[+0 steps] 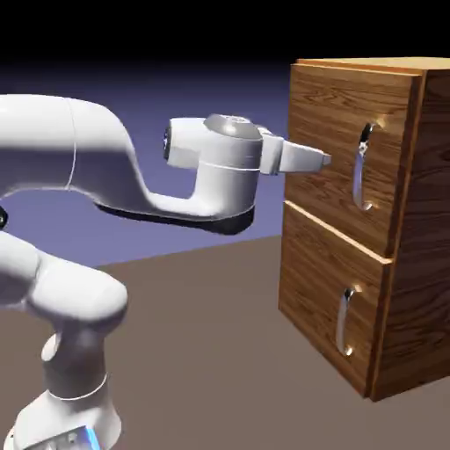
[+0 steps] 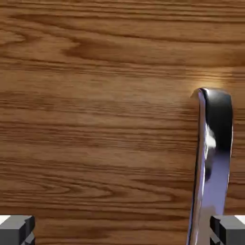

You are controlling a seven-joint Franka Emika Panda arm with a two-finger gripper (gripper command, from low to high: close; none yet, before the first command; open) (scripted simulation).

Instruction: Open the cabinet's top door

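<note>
The brown wood-grain cabinet stands at the right of the exterior view. Its top door is flush with the cabinet front and carries a vertical curved silver handle. My gripper points at that door, level with the handle and a little short of it, touching nothing. In the hand view the door's wood fills the picture and the handle rises at the right, just inside the right fingertip. The left fingertip sits far across, so the gripper is open and empty.
Below the top door is the lower door with its own silver handle. The arm's white links fill the left of the exterior view above the brown table.
</note>
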